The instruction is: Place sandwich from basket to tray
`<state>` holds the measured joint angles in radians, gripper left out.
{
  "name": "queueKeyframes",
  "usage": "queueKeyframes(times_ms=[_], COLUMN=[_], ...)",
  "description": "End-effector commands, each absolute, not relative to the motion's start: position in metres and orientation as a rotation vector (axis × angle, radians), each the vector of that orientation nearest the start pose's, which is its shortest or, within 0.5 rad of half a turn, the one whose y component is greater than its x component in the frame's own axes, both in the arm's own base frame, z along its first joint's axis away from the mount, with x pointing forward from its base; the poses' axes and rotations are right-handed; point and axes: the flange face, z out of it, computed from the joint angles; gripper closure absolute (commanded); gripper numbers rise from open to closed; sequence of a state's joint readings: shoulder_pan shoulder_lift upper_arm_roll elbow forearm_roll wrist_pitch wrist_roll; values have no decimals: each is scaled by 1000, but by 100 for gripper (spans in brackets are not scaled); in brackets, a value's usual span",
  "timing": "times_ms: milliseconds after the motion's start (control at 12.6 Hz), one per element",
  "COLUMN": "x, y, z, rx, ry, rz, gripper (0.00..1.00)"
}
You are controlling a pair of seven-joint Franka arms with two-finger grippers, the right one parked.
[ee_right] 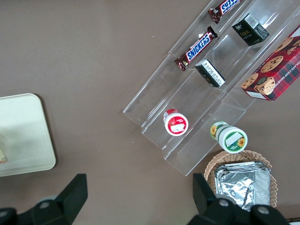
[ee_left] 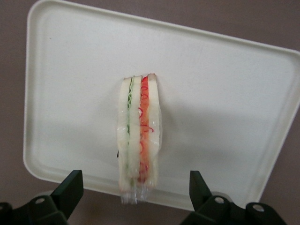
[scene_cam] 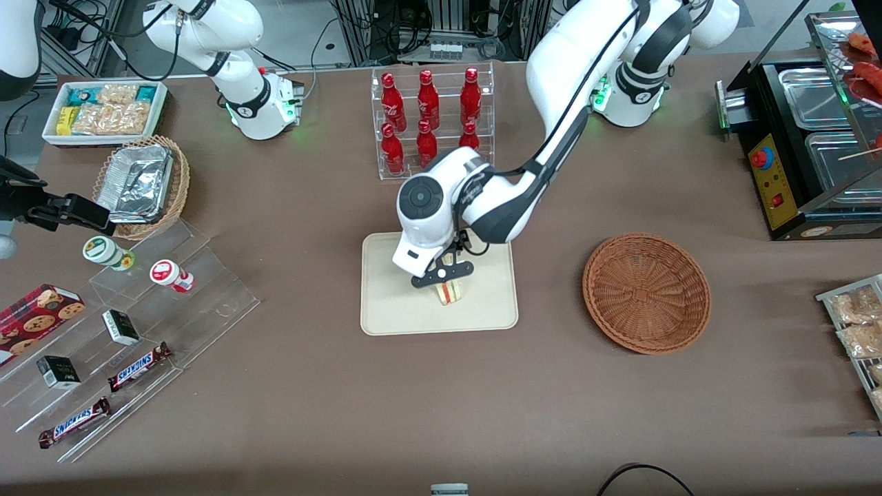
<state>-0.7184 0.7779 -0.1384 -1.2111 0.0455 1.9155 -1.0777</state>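
1. Cream-beige tray (scene_cam: 482, 310) lies flat at the middle of the brown table (scene_cam: 310, 413), with bare cloth on every side of it; the red bottle rack (scene_cam: 433, 120) stands farther from the front camera, clear of the tray's rim.
2. Reddish-brown wicker basket (scene_cam: 646, 293) sits toward the working arm's end of the table, apart from the tray, with nothing in it.
3. Sandwich (ee_left: 139, 136) stands on edge on the tray, near the tray's middle, clear of its camera-side rim.
4. Its long axis runs across the tray's middle, red and green filling stripes facing up.
5. Left gripper (ee_left: 136, 192) hovers just above the sandwich, fingers (ee_left: 70, 187) spread wide on either side and touching nothing.
6. Readable writing: "SNICKERS" on 2 bars (scene_cam: 74, 421) on the clear stepped stand (scene_cam: 207, 289) toward the parked arm's end.
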Motion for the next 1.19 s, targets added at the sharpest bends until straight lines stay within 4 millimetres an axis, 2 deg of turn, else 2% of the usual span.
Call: queueKeyframes(times_ms=[0, 79, 159, 317, 476, 556, 635, 873, 952, 1111], x=[511, 515, 524, 531, 557, 557, 569, 596, 599, 599], y=[-531, -522, -505, -482, -430, -410, -372, -252, -224, -168], z=[358, 370, 378, 405, 426, 440, 453, 490, 497, 510], rx=[-3103, -3102, -3087, -3080, -3048, -3024, -3011, -3048, -3054, -3067], ry=[-268, -237, -224, -49, -20, -23, -23, 236, 283, 258], rz=[93, 100, 117, 141, 204, 243, 254, 276, 275, 283], gripper=[0, 0, 0, 0, 0, 0, 0, 0, 0, 0])
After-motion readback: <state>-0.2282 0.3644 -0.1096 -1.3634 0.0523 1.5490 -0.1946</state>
